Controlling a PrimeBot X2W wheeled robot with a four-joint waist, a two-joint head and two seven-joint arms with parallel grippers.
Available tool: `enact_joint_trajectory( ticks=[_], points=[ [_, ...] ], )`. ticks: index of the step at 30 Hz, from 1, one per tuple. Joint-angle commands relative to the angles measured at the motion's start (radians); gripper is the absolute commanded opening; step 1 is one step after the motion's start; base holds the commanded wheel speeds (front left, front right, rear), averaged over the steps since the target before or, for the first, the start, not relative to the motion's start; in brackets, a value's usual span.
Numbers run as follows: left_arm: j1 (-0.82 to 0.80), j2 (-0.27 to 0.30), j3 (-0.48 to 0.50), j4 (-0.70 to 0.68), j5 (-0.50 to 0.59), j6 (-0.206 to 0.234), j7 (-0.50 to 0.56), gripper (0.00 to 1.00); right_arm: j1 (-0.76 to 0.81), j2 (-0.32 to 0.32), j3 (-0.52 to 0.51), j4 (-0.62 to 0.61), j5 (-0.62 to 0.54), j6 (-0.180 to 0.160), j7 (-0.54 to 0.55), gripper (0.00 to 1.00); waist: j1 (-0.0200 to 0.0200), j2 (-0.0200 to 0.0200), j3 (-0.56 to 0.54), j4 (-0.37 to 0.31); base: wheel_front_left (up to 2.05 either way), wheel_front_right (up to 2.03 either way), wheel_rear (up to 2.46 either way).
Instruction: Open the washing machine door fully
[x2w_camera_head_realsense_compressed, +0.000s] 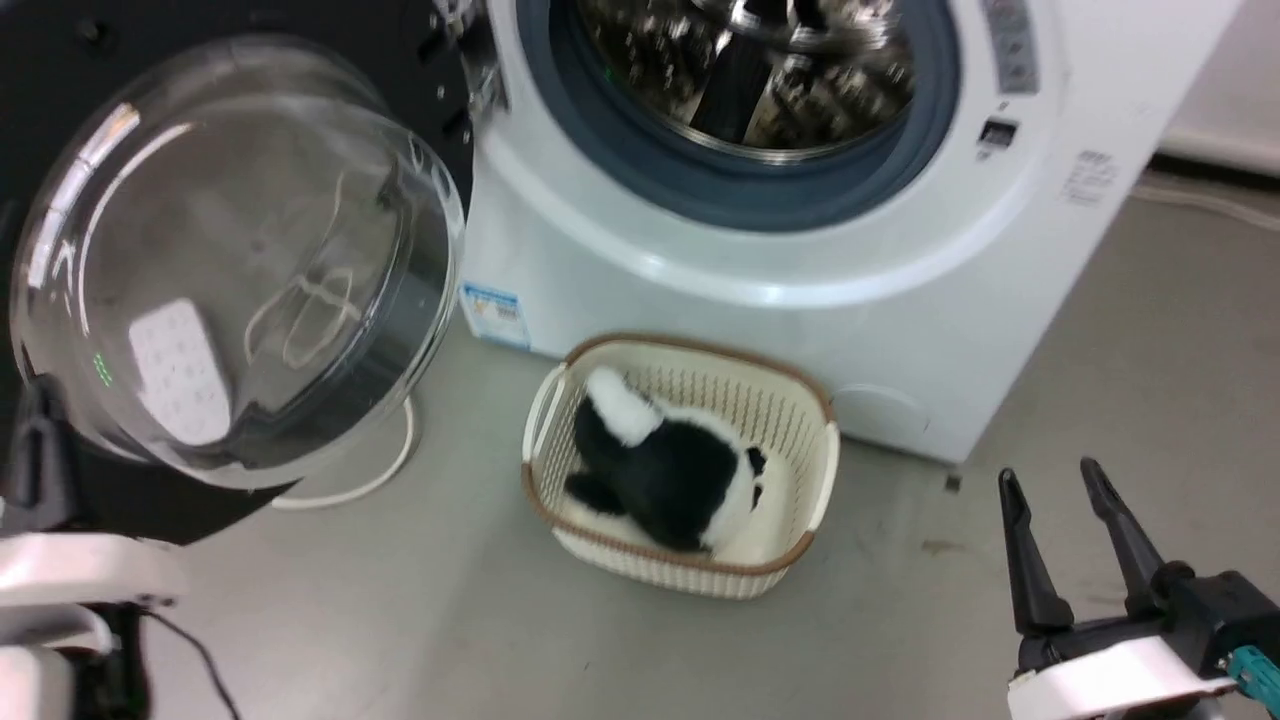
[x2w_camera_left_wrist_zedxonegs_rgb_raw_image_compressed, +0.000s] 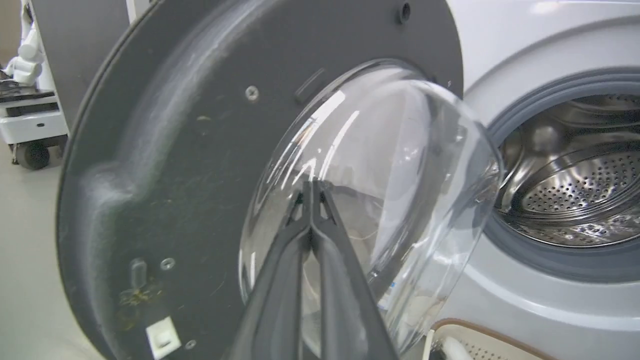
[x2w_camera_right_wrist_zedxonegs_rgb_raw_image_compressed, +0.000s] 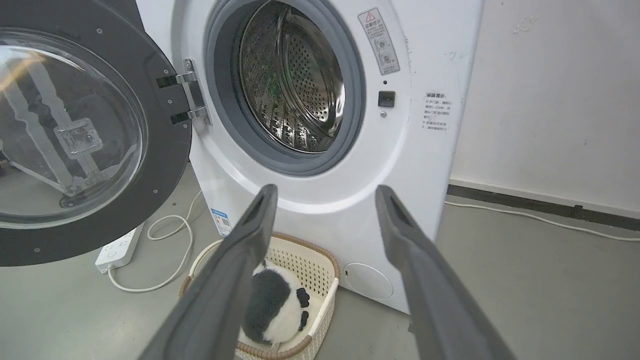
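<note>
Door (x2w_camera_head_realsense_compressed: 240, 270) swung open off washer (x2w_camera_head_realsense_compressed: 760, 270). It hangs at 9 o'clock in head view, glass bowl (x2w_camera_head_realsense_compressed: 200, 320) bulging toward camera, black ring (x2w_camera_head_realsense_compressed: 400, 40) behind it. Right wrist view: door at 9 o'clock on metal hinge (x2w_camera_right_wrist_zedxonegs_rgb_raw_image_compressed: 196, 95), drum (x2w_camera_right_wrist_zedxonegs_rgb_raw_image_compressed: 295, 80) mouth exposed at 12.

Left gripper (x2w_camera_left_wrist_zedxonegs_rgb_raw_image_compressed: 312, 187): jaws pressed together, nothing between them. Tips lie over the glass bowl in left wrist view; cannot tell if they touch it.

Right gripper (x2w_camera_head_realsense_compressed: 1048, 475) at 4 o'clock in head view, well apart from washer, above floor (x2w_camera_head_realsense_compressed: 400, 620). Jaws wide, empty.

Basket (x2w_camera_head_realsense_compressed: 822, 470) on floor just before washer, at 6 o'clock from drum, holding black-and-white plush toy (x2w_camera_head_realsense_compressed: 660, 470). Power strip (x2w_camera_right_wrist_zedxonegs_rgb_raw_image_compressed: 120, 248) and white cable (x2w_camera_right_wrist_zedxonegs_rgb_raw_image_compressed: 186, 235) on floor below door.
</note>
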Motion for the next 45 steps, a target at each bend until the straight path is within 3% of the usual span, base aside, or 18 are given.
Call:
enact_joint_trajectory(
  ticks=[1,2,3,4,13,22,31,44,45],
  points=[
    [0.035,-0.030,-0.006,-0.068,0.022,-0.001,-0.005,0.00,0.014,0.008,-0.013,0.003,-0.014,-0.001,-0.007,1.00,0.0001,0.0000,-0.052,-0.030,0.00,0.00,0.00],
    [0.052,-0.047,-0.010,-0.106,0.032,-0.001,-0.005,0.09,0.018,0.010,-0.020,0.002,-0.022,-0.001,-0.008,1.00,0.0001,0.0000,-0.064,-0.039,0.00,0.00,0.00],
    [0.071,-0.064,-0.017,-0.139,0.041,0.000,-0.005,0.65,0.022,0.012,-0.027,-0.001,-0.030,-0.001,-0.009,1.00,0.0001,0.0000,-0.074,-0.049,0.00,0.00,0.00],
    [0.090,-0.081,-0.024,-0.167,0.050,0.003,-0.005,1.00,0.026,0.014,-0.033,-0.004,-0.038,-0.001,-0.010,1.00,0.0001,0.0000,-0.084,-0.060,0.00,0.00,0.00],
    [0.232,-0.197,-0.171,-0.296,0.132,0.037,-0.005,1.00,0.074,0.020,-0.059,-0.066,-0.070,-0.001,-0.012,1.00,0.0001,0.0000,-0.125,-0.177,0.00,0.00,0.00],
    [0.271,-0.235,-0.235,-0.247,0.190,0.042,-0.005,1.00,0.097,0.021,-0.052,-0.047,-0.041,-0.001,-0.012,1.00,0.0001,0.0000,-0.125,-0.258,0.00,0.00,0.00],
    [0.286,-0.255,-0.257,-0.158,0.214,0.023,-0.005,1.00,0.099,0.021,-0.043,-0.024,-0.022,-0.001,-0.012,1.00,0.0001,0.0000,-0.123,-0.277,0.00,0.00,0.00],
    [0.270,-0.266,-0.258,-0.122,0.270,0.043,-0.005,1.00,0.090,0.021,-0.025,-0.004,-0.015,-0.001,-0.012,1.00,0.0001,0.0000,-0.127,-0.279,0.00,0.00,0.00],
    [0.277,-0.266,-0.256,-0.123,0.266,0.044,0.000,0.00,0.084,0.017,-0.025,-0.007,-0.020,0.000,-0.008,0.00,0.0001,0.0000,-0.127,-0.280,0.00,0.00,0.00]
  ],
)
